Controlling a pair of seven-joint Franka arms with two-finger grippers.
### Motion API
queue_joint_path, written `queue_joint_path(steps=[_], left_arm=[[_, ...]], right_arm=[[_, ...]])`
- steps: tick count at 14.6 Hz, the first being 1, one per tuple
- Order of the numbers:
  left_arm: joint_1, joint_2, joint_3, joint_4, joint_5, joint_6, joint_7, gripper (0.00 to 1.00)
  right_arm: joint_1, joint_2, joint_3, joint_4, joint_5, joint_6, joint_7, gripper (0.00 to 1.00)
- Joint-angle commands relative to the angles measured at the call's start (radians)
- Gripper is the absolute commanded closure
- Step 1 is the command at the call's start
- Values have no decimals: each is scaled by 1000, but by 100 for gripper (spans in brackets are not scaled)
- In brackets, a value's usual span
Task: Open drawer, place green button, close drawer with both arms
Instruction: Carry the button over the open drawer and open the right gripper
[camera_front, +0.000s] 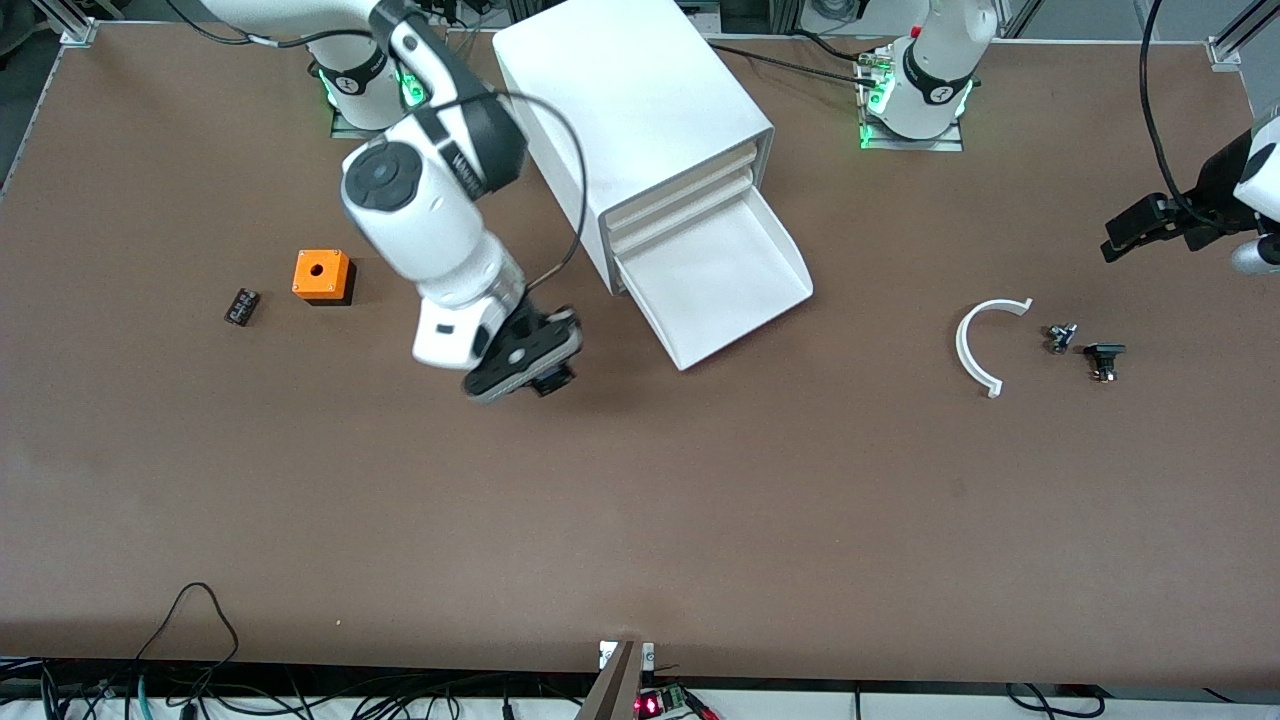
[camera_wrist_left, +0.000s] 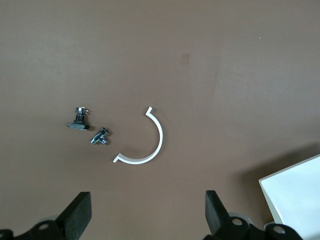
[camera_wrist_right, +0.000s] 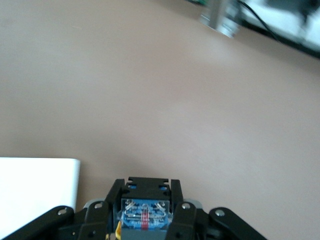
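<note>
The drawer (camera_front: 725, 280), the lowest one of the white cabinet (camera_front: 640, 120), stands pulled out in the upper middle of the front view, a shallow white tray. In the middle left of that view the right gripper (camera_front: 535, 365) hangs over the bare table (camera_front: 640, 520), clamped on the button (camera_wrist_right: 145, 212), which shows a black body with a blue and clear part between the fingers. The left gripper (camera_wrist_left: 147, 215) waits at the right edge of the front view with its fingers wide apart, over a white curved piece (camera_wrist_left: 145, 142) and two small black parts (camera_wrist_left: 90, 129).
</note>
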Motion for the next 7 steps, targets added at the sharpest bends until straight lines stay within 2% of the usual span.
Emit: queue_joint_path(steps=[1, 5, 7], left_arm=[[-3, 3, -3, 8, 17, 8, -9, 0], [-5, 18, 0, 15, 16, 10, -9, 0], [-5, 20, 4, 18, 16, 10, -9, 0]], right_arm=[[9, 70, 96, 85, -29, -16, -177, 63], [109, 98, 96, 92, -35, -24, -522, 63], [161, 110, 95, 92, -84, -35, -637, 63]])
